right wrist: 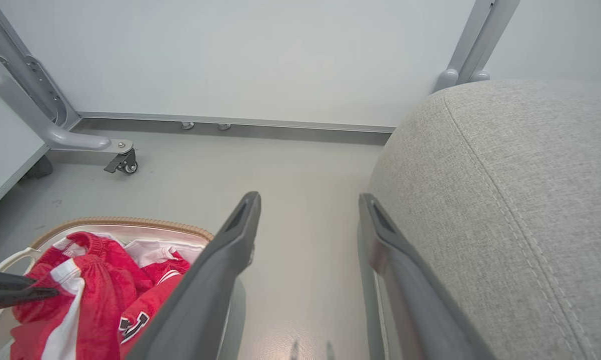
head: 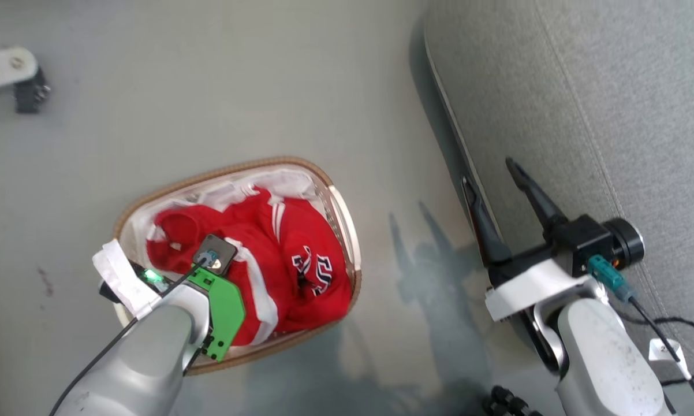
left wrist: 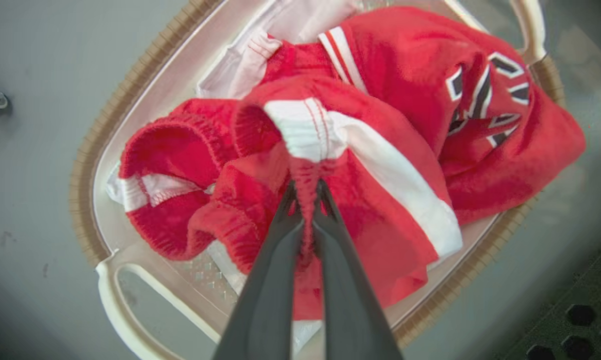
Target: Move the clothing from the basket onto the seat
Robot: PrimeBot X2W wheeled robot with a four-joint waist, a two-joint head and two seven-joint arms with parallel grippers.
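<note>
The clothing (head: pixel 283 248) is red with white stripes and lies heaped in the basket (head: pixel 347 219), an oval white one with a brown woven rim on the floor. Dark numerals show on the right part of the clothing (left wrist: pixel 480 95). My left gripper (left wrist: pixel 305 192) reaches down into the basket (left wrist: pixel 105 135) and is shut on a pinched fold of the red clothing beside a white stripe. My right gripper (head: pixel 494 179) hovers open with nothing between its fingers, at the front edge of the grey seat (head: pixel 612 98). In the right wrist view the clothing (right wrist: pixel 95 290) sits lower left, the seat (right wrist: pixel 520 200) at right.
A caster foot of a metal frame (head: pixel 26 86) stands on the floor at the far left. A white wall panel and a wheeled frame leg (right wrist: pixel 123 162) stand beyond the basket. A black cable (head: pixel 687 341) loops from the camera on my right arm.
</note>
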